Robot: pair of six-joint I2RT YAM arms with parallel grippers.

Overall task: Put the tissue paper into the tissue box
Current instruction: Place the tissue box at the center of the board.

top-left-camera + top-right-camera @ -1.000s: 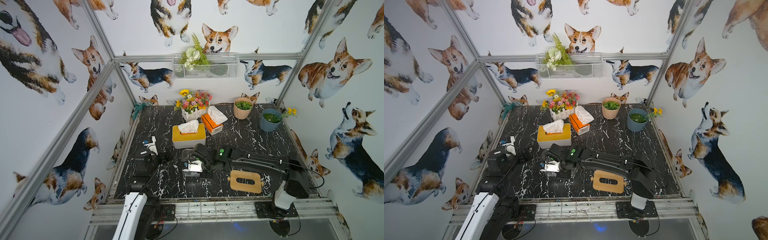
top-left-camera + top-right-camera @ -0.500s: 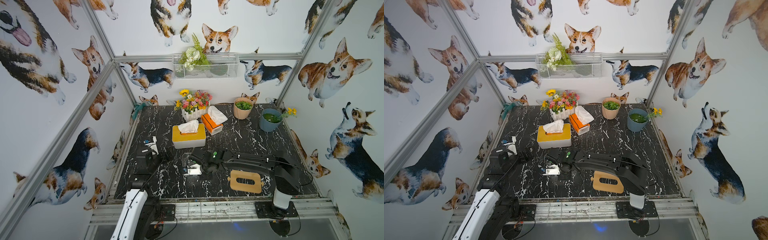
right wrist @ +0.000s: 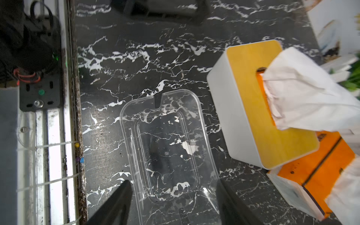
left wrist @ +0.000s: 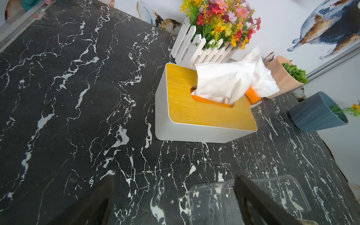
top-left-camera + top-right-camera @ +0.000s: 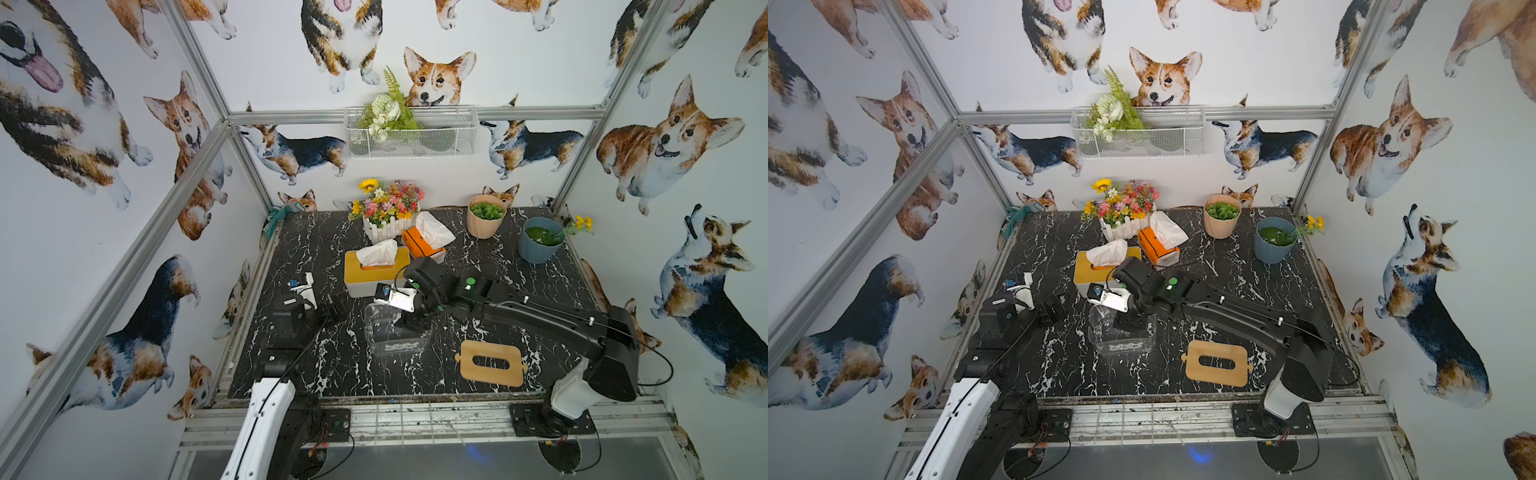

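Over marble table [image 5: 316,232], right arm's [image 5: 540,318] fingers [image 3: 115,202] spread above clear box [image 3: 165,140].

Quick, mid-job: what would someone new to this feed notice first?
The corgi wallpaper covering the walls. Then the right gripper, open over the empty clear box mid-table, with a wooden lid lying loose toward the front edge and white tissue sprouting from the yellow-topped box behind.
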